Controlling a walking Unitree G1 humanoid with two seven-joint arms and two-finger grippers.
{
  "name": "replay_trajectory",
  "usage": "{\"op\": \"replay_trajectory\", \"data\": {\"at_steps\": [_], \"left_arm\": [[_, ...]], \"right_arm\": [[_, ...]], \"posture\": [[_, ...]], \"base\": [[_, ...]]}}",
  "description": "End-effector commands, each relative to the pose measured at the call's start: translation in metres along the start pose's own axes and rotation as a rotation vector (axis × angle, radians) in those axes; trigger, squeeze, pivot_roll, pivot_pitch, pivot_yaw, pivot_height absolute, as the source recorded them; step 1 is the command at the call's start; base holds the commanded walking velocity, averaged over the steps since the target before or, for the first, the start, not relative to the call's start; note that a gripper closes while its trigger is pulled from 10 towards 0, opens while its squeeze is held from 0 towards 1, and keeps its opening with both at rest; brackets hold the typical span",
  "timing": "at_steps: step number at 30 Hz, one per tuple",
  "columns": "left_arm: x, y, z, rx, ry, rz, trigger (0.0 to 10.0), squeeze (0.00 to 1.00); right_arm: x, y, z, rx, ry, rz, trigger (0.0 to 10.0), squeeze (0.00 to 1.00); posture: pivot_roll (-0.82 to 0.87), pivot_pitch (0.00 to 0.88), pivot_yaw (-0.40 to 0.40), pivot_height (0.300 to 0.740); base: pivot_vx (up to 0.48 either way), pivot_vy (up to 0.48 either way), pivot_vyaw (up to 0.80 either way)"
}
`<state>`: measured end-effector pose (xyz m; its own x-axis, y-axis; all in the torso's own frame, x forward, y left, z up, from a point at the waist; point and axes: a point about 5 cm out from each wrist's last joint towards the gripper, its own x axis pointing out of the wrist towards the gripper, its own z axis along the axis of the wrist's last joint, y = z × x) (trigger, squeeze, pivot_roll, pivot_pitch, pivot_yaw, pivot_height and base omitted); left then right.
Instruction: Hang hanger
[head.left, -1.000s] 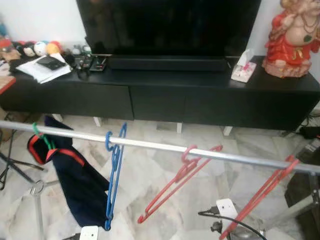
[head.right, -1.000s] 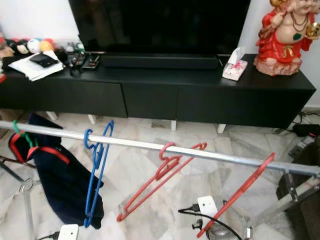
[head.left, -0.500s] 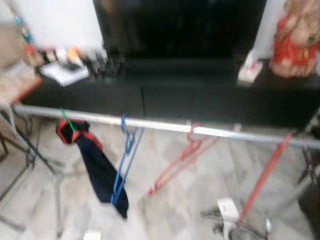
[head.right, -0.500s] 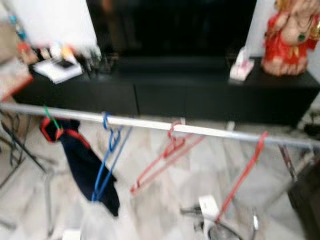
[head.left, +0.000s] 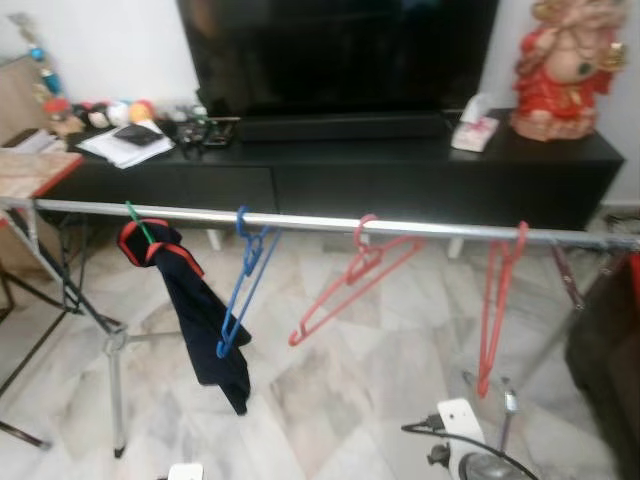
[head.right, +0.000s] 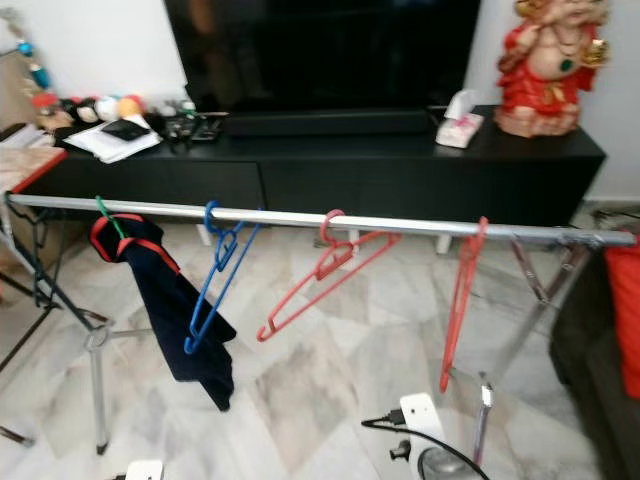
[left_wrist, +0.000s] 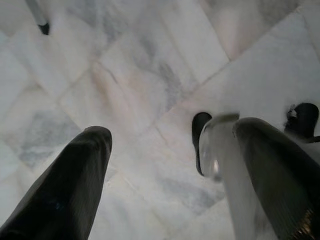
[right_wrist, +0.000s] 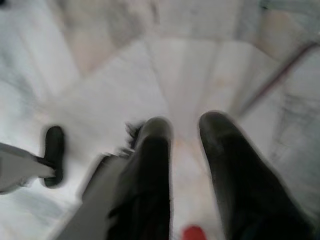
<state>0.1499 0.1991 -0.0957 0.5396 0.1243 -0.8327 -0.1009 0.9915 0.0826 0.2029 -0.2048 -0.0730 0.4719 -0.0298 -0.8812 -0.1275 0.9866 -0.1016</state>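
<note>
Rail: silver bar of a drying rack, running left to right across the head views, in front of the black TV cabinet.
Rail, left end: green hanger carrying a dark garment.
Rail, left of middle: blue hanger, hooked on, empty.
Rail, middle: red hanger, hooked on, body swung up toward the right.
Rail, right end: second red hanger, hooked on, hanging almost straight down.
Left pincer: fingers apart, nothing between them, pointing down at the marble floor.
Right pincer: fingers slightly apart, empty, also pointing at the floor.
Key relation: every hanger sits on the rail, above and ahead of both lowered pincers; the rail's long axis runs crosswise. The right arm is clearly nearer.
Judgement: task appears complete or nearly so.
</note>
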Motion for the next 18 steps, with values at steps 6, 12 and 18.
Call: {"op": "replay_trajectory", "data": {"at_steps": [6,12,18], "left_arm": [[-0.002,0.004,-0.009,0.003,0.027,0.011,10.0,0.0],[-0.002,0.005,-0.008,0.004,0.03,0.011,10.0,0.0],[-0.004,0.016,-0.014,0.01,0.045,0.026,10.0,0.0]], "right_arm": [[0.001,0.007,0.004,0.001,-0.009,0.019,10.0,0.0],[0.001,0.007,0.004,0.0,-0.009,0.021,10.0,0.0],[0.001,0.006,0.004,-0.001,-0.009,0.024,10.0,0.0]], "posture": [[-0.07,0.0,0.037,0.74],[-0.08,0.0,0.036,0.74],[-0.08,0.0,0.035,0.74]], "base": [[-0.259,0.0,0.0],[-0.166,0.0,0.0],[0.0,0.0,0.0]]}}
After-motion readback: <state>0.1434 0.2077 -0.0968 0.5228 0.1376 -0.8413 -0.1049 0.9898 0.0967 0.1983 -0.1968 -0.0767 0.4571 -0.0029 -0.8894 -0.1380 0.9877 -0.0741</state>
